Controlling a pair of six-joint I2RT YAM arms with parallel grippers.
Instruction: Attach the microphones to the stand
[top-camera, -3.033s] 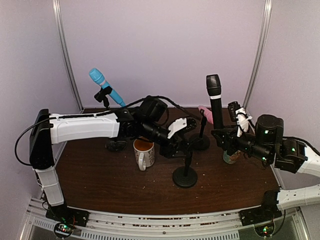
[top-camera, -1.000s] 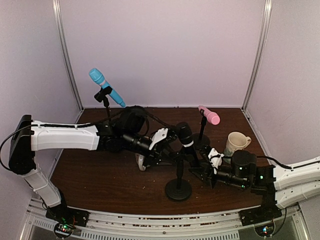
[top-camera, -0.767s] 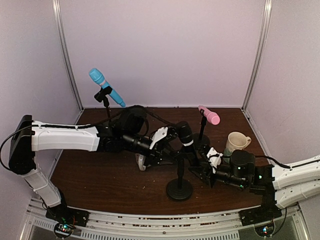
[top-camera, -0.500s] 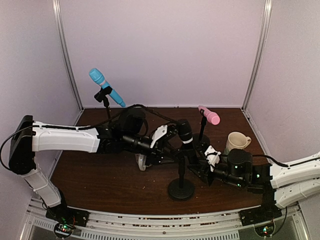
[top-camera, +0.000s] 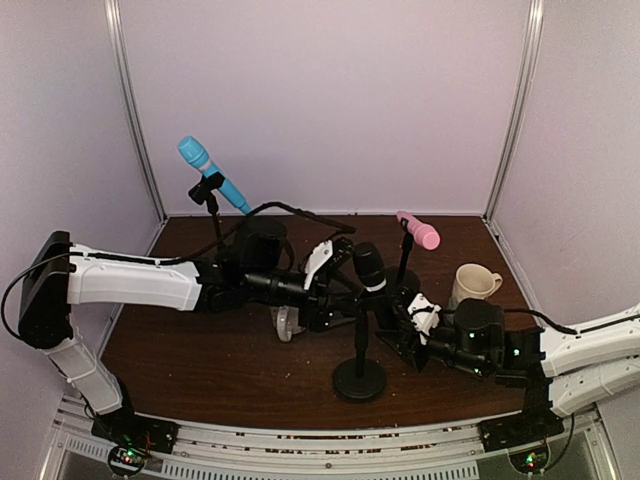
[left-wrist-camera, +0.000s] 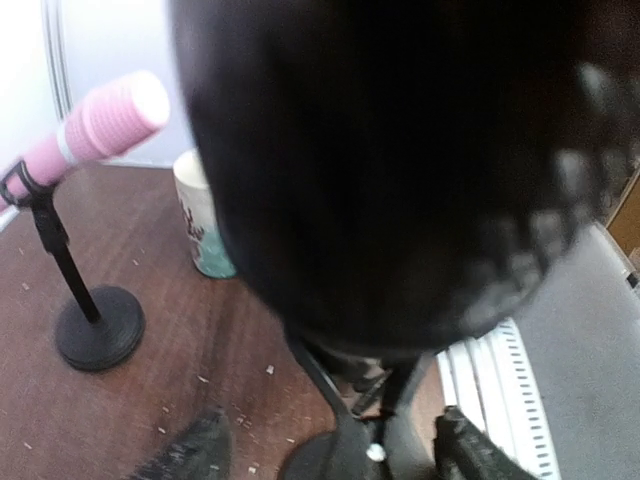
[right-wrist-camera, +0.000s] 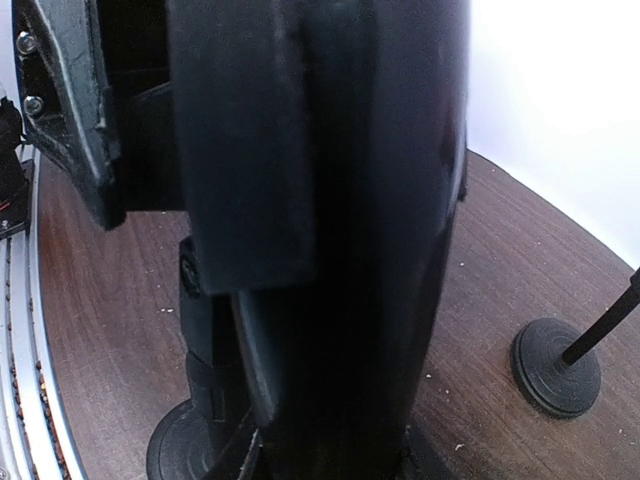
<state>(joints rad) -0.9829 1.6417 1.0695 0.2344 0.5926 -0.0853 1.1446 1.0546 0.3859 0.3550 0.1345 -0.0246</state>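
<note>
At the middle of the desk (top-camera: 190, 365), the black microphone (top-camera: 368, 266) stands tilted, head up, over the near stand (top-camera: 360, 380); whether it is fully seated in the clip I cannot tell. The light blue microphone (top-camera: 212, 174) and the pink microphone (top-camera: 419, 230) sit on their own stands further back. I judge the black one a stiff, hard-shelled stick, light but top-heavy at the head and smooth along the barrel, so it could slip or twist. I would hold it on the lower barrel, never on the mesh head. My right pincer (top-camera: 402, 326) does just that: it is narrowed onto the barrel, which fills the right wrist view between the fingers. The right arm lies low over the desk, reaching in from the right with its forearm nearly level. My left pincer (top-camera: 342, 292) is parted; in the left wrist view its fingertips (left-wrist-camera: 190, 458) sit wide apart either side of the stand's post, gripping nothing. The left arm stretches level from the left, wrist close beside the head
</note>
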